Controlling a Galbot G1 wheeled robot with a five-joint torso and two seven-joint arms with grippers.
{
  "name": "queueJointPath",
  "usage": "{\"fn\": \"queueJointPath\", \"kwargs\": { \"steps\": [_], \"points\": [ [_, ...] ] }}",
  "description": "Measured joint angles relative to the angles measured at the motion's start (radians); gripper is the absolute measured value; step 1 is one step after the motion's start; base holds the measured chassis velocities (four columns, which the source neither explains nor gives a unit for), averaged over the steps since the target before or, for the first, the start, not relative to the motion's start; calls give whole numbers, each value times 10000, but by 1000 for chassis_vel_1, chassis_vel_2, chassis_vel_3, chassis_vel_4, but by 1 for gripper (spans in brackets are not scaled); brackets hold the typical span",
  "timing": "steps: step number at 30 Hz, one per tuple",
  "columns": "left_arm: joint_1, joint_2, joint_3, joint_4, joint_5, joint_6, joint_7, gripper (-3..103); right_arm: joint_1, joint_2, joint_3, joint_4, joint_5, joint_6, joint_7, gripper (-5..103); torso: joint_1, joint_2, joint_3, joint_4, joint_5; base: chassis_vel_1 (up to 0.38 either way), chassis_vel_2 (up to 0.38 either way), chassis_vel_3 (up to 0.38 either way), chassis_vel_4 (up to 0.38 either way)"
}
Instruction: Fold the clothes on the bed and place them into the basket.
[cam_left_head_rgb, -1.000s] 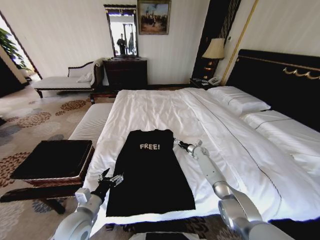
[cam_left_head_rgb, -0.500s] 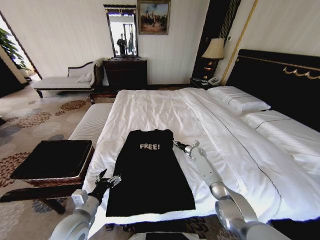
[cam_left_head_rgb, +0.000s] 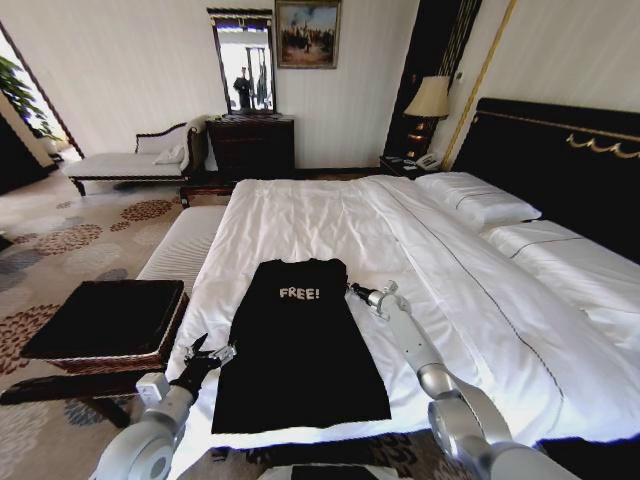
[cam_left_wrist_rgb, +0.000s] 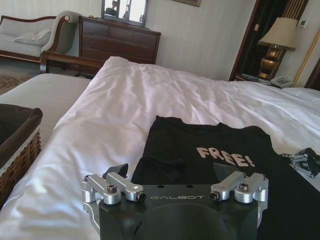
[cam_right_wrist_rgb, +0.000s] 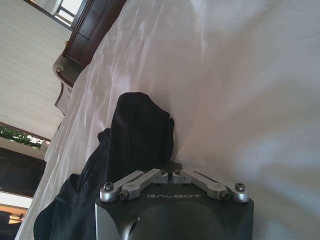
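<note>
The black T-shirt (cam_left_head_rgb: 300, 345) with white "FREE!" lettering lies flat as a narrow strip on the white bed (cam_left_head_rgb: 430, 250), near its foot. My right gripper (cam_left_head_rgb: 354, 291) is at the shirt's upper right corner, shut on a bunched fold of the black cloth (cam_right_wrist_rgb: 142, 132); in its wrist view the right gripper (cam_right_wrist_rgb: 169, 169) has its fingers pinched together. My left gripper (cam_left_head_rgb: 206, 353) hovers open beside the shirt's lower left edge, apart from it. From its wrist camera, the left gripper (cam_left_wrist_rgb: 171, 171) has nothing between its fingers and the shirt (cam_left_wrist_rgb: 210, 155) lies ahead. The wicker basket (cam_left_head_rgb: 120, 357) stands left of the bed.
A white-cushioned bench (cam_left_head_rgb: 185, 245) runs along the bed's left side behind the basket. Pillows (cam_left_head_rgb: 480, 200) and the black headboard (cam_left_head_rgb: 560, 170) are at the right. A dark dresser (cam_left_head_rgb: 250, 145), chaise longue (cam_left_head_rgb: 130, 160) and lamp (cam_left_head_rgb: 430, 100) stand by the far wall.
My left gripper has barely moved and is still beside the shirt's edge. The right gripper has stayed at the shirt's corner.
</note>
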Motion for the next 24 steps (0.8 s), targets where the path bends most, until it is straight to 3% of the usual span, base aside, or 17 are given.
{"fn": "queueJointPath", "kwargs": {
  "steps": [7,17,24],
  "points": [
    [6,-47,-24,2,-29,0,2,96,-151,-172,72,314,-1,32,0,0,0,0,0,4,1,0,0,0,0],
    [-82,-62,-48,-48,-81,-1,-52,96,-1033,-484,202,1695,-659,894,144,0,0,0,0,-1,0,0,0,0,0],
    [-61,-110,-27,-96,-75,-3,-52,96,-1296,-578,197,2109,-877,1062,169,0,0,0,0,1,-1,0,0,0,0]
  ]
}}
